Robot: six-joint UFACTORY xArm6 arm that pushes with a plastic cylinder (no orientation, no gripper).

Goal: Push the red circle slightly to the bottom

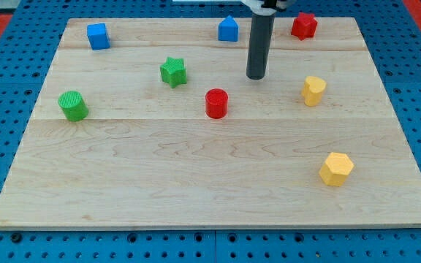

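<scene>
The red circle point(216, 103) is a short red cylinder near the middle of the wooden board point(196, 183). My tip point(256, 76) is the lower end of the dark rod, which comes down from the view's top. The tip stands above and to the right of the red circle, with a clear gap between them. It touches no block.
A green star point(173, 71) lies left of the tip. A green cylinder point(72, 106) is at the left, a blue cube point(98, 36) at the top left. A blue house-shaped block point(229, 29) and a red star point(304, 25) flank the rod. Two yellow blocks point(313, 90) point(336, 169) lie right.
</scene>
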